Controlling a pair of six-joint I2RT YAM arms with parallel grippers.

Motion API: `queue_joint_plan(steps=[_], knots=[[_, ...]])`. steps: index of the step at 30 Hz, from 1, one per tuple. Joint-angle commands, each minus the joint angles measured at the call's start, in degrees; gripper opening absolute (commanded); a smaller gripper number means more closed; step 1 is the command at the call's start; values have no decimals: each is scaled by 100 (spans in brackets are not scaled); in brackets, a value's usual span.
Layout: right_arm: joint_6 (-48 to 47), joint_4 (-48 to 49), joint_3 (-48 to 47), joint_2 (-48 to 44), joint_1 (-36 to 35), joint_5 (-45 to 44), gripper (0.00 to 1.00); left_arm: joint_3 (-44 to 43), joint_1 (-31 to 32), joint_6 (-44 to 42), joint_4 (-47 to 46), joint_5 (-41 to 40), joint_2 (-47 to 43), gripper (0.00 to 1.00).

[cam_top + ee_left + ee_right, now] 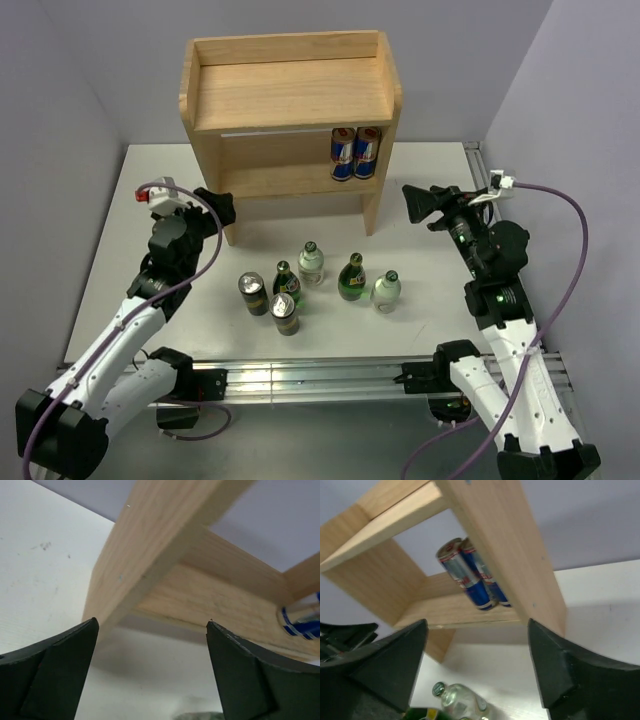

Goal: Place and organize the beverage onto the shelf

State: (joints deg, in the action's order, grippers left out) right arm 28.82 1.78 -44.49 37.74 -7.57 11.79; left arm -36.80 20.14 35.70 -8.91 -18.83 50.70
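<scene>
The light-wood shelf stands at the back of the table; its top board is bare. Two blue and silver cans stand on the right of its lower tier and also show in the right wrist view. In front of it stand two clear bottles, two green bottles and two cans. My left gripper is open and empty by the shelf's left leg. My right gripper is open and empty, right of the shelf.
The shelf's side panel fills the left wrist view close ahead. A clear bottle lies low in the right wrist view. A metal rail runs along the near table edge. Grey walls close in behind and at both sides.
</scene>
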Motion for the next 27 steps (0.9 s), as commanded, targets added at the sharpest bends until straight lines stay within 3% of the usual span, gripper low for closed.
queue_joint_plan(steps=[1, 9, 15, 18, 19, 20, 21, 22, 25, 27], knots=[[308, 251, 212, -336, -25, 560, 100, -231, 367, -37, 301, -524, -420, 99], [274, 332, 591, -548, -25, 894, 100, -144, 912, -72, 503, -947, -860, 99], [308, -10, 757, -600, -77, 1361, 97, -65, 1290, -29, 873, -1711, -912, 99], [265, -981, 863, -750, -568, 93, 98, 163, 1510, 50, 873, -2001, -1044, 99], [273, -1239, 837, -776, -1205, -1245, 99, 225, 1562, 59, 873, -2054, -1053, 99], [326, -1442, 828, -803, -1646, -2146, 100, 295, 1563, 60, 864, -2107, -1036, 99], [422, -1853, 819, -785, -2608, -2842, 100, 305, 1563, 51, 856, -2125, -1001, 99], [606, -2100, 767, -681, -3061, -4180, 100, 279, 1572, 51, 873, -2151, -922, 99], [1939, -3505, 391, -42, -4457, -6162, 100, 234, 1581, 121, 1084, -2283, -842, 99], [3143, -4609, 57, 408, -5058, -6818, 100, 252, 1589, 121, 1075, -2301, -868, 99]])
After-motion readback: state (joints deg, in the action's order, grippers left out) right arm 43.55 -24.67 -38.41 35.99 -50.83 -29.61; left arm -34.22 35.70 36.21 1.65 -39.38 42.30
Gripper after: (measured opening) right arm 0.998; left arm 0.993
